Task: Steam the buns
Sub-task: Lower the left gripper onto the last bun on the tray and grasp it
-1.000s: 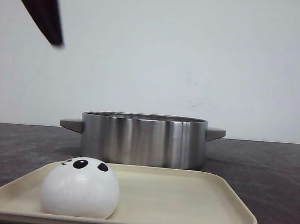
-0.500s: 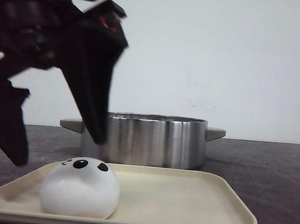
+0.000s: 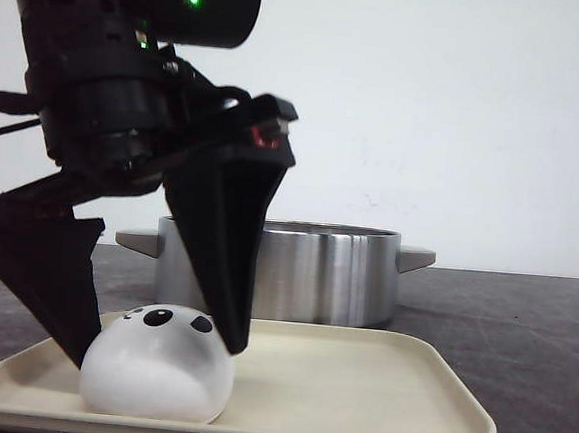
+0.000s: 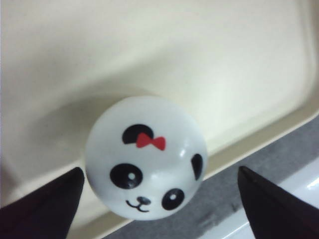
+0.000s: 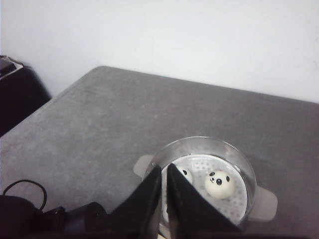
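Left gripper is spread wide, fingers straddling the last bun at the tray's front-left corner. Drop a touch lower, centre on the dome, close gently so it doesn't squash. Right gripper is pressed together over the pot.

Right gripper hides part of one pot bun; left fingertips in view.
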Motion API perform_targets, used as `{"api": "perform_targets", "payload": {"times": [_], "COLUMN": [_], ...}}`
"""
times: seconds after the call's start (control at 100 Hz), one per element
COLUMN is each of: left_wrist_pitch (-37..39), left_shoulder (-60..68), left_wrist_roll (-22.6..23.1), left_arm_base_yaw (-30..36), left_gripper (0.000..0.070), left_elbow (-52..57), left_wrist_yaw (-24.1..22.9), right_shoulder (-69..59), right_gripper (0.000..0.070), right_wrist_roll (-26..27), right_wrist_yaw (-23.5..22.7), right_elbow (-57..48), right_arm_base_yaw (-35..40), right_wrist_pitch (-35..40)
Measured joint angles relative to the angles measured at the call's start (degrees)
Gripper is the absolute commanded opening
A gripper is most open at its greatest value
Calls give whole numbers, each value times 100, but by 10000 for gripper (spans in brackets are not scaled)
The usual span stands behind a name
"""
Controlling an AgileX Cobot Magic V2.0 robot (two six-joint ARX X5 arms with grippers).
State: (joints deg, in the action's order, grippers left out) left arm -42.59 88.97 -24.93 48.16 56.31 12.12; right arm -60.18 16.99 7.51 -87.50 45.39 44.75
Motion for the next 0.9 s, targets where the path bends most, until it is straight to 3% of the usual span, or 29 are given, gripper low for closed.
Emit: {"api": "perform_targets", "payload": {"times": [0.12,0.33,0.42,0.68,0.9], "left_wrist_pitch": [-42,-22,-11,-103,-205], "left_shoulder": [33,33,33,33,-354], "left_wrist_roll": [0,-11,-7,151,291], "left_arm_base_yaw": [0,0,0,31,238], "left_gripper": [292,164,0,0,0], "left_elbow": [0,0,0,20,98], "left_wrist_yaw": [-2,-4,-4,-358,-341], "right_shoulder": [0,0,0,0,0], "right_gripper": [11,11,10,10,10], "right_wrist_roll": [31,111,131,142,144], "right_wrist_yaw": [-2,-4,-4,-4,-4], "right_elbow": [0,0,0,0,0], "right_arm_base_yaw": [0,0,0,7,11], "right_wrist_pitch": [81,138,181,247,247]}}
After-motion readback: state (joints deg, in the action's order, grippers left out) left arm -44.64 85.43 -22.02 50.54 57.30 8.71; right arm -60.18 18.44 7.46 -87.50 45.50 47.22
